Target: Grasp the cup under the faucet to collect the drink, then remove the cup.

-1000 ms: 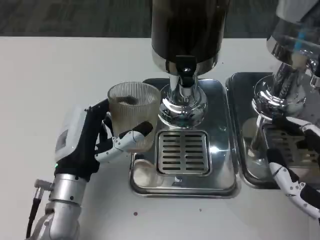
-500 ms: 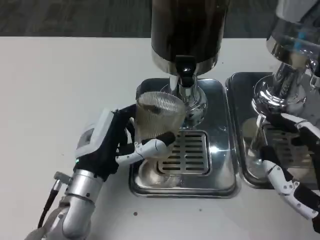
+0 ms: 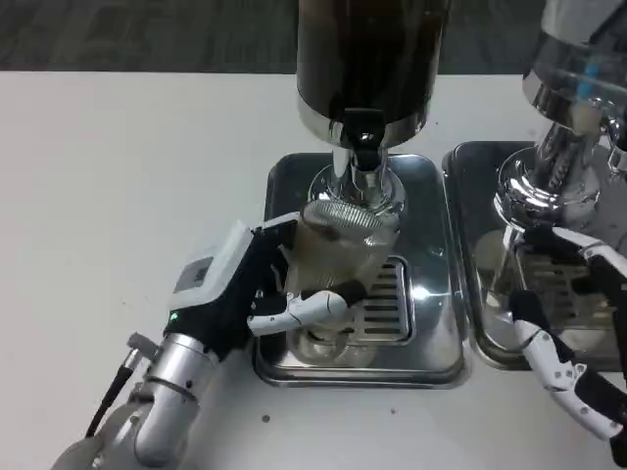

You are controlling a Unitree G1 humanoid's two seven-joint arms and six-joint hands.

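Note:
My left hand (image 3: 250,294) grips a clear ribbed cup (image 3: 338,250) and holds it tilted above the drip grille (image 3: 377,304), its mouth just under the black-handled faucet (image 3: 361,137) of the dark drink dispenser (image 3: 370,59). The cup looks just about set down on the steel drip tray (image 3: 436,323). Whether any liquid is in the cup I cannot tell. My right hand (image 3: 573,333) hangs at the right edge over the second tray, fingers apart and holding nothing.
A second dispenser (image 3: 573,108) with a chrome base stands on its own steel tray (image 3: 470,196) at the right. White table (image 3: 127,176) spreads to the left and in front of the trays.
My left hand has carried the cup rightward from the tray's left edge to under the faucet. My right hand has shifted slightly higher.

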